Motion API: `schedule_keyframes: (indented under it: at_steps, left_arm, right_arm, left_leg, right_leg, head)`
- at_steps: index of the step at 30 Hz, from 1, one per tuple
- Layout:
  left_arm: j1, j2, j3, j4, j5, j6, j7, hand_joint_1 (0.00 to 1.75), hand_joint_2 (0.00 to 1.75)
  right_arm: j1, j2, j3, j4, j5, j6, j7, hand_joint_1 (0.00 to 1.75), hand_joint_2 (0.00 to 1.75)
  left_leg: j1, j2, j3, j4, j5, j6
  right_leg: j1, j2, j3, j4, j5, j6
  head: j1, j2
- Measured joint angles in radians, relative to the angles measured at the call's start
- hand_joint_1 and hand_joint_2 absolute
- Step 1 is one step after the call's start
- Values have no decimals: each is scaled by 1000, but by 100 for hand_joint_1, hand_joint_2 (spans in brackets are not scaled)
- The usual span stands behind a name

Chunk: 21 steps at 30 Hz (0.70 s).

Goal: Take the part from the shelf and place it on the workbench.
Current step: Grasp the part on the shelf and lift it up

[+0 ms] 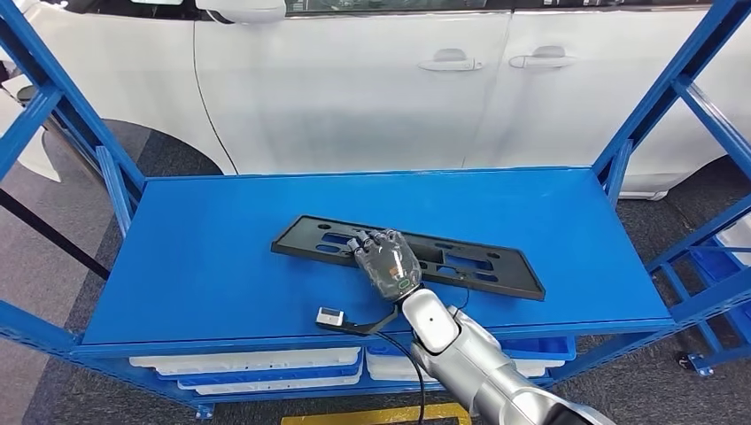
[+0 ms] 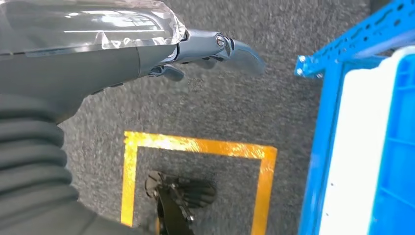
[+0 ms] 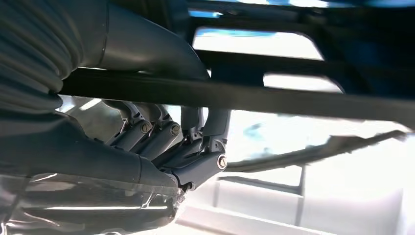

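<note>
A long flat black part (image 1: 483,266) with several cut-outs is held above the blue shelf top (image 1: 221,257), slanting from the middle toward the right. My right hand (image 1: 387,263) reaches in from below and lies over the part's left half. In the right wrist view its fingers (image 3: 161,139) curl against one side of the part's black bar (image 3: 284,100) and the thumb sits on the other side, gripping it. My left hand (image 2: 191,49) hangs beside the shelf over the floor, fingers apart and holding nothing.
A white car (image 1: 354,80) stands right behind the shelf. Blue uprights (image 1: 660,97) frame both ends of the shelf. White and blue trays (image 1: 248,363) sit on the level below. Yellow floor tape (image 2: 195,145) marks a square on the grey carpet.
</note>
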Motion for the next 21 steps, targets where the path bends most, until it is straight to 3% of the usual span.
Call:
schedule_keyframes:
  at_steps: [1, 3, 5, 8, 10, 13, 15, 16, 19, 21]
  left_arm:
    - [1, 0, 0, 0, 0, 6, 2, 0, 175]
    - [1, 0, 0, 0, 0, 11, 5, 0, 175]
    - [-1, 0, 0, 0, 0, 12, 5, 0, 175]
    - [0, 1, 0, 0, 0, 12, 6, 0, 175]
    - [0, 2, 2, 0, -1, 12, 8, 0, 175]
    - [0, 3, 9, 0, -1, 15, 11, 0, 175]
    - [3, 3, 11, 0, -1, 16, 12, 0, 175]
    - [4, 2, 11, 0, -1, 16, 12, 0, 175]
    - [2, 3, 14, 1, -1, 16, 12, 0, 175]
    - [0, 3, 16, 2, -1, 16, 12, 0, 175]
  right_arm:
    - [18, 5, -38, -41, -34, 0, -73, 175, 175]
    - [43, 20, -114, -118, -97, 0, -188, 175, 175]
    - [53, 36, -177, -175, -136, 0, -241, 175, 175]
    - [82, 53, -250, -246, -247, 0, -361, 175, 175]
    - [112, 64, -291, -311, -413, 0, -489, 175, 175]
    - [144, 64, -309, -415, -648, 0, -577, 175, 175]
    - [162, 60, -311, -458, -689, 1, -582, 175, 175]
    - [170, 58, -311, -475, -692, 2, -583, 175, 175]
    - [183, 53, -311, -512, -697, 2, -584, 175, 175]
    - [185, 51, -312, -529, -698, 2, -584, 175, 175]
  left_leg:
    - [0, -1, 0, 1, -1, -1]
    - [0, -3, 2, 4, -4, -6]
    - [-4, -3, -1, 9, -7, -16]
    - [-4, -4, -4, 6, -7, -34]
    - [-2, -3, -17, 37, -31, -44]
    - [0, -1, -97, 216, -122, -54]
    - [0, -1, -138, 299, -140, -55]
    - [0, -1, -131, 281, -119, -53]
    - [-4, -1, -35, 76, -19, -40]
    - [-9, -2, -6, 9, -5, -30]
  right_leg:
    - [0, 0, 14, -30, 25, -2]
    - [0, -1, 82, -169, 94, -8]
    - [3, -2, 129, -273, 128, -16]
    - [6, -2, 133, -294, 130, -30]
    - [2, -3, 136, -302, 134, -43]
    - [2, -5, 138, -305, 134, -51]
    - [5, -4, 139, -305, 133, -53]
    - [6, -3, 141, -304, 132, -53]
    - [9, -1, 147, -301, 127, -48]
    - [10, 0, 144, -299, 126, -39]
  head:
    - [0, 0]
    - [0, 0]
    - [0, 0]
    - [0, 0]
    - [0, 0]
    - [0, 0]
    - [0, 0]
    - [0, 0]
    - [0, 0]
    - [0, 0]
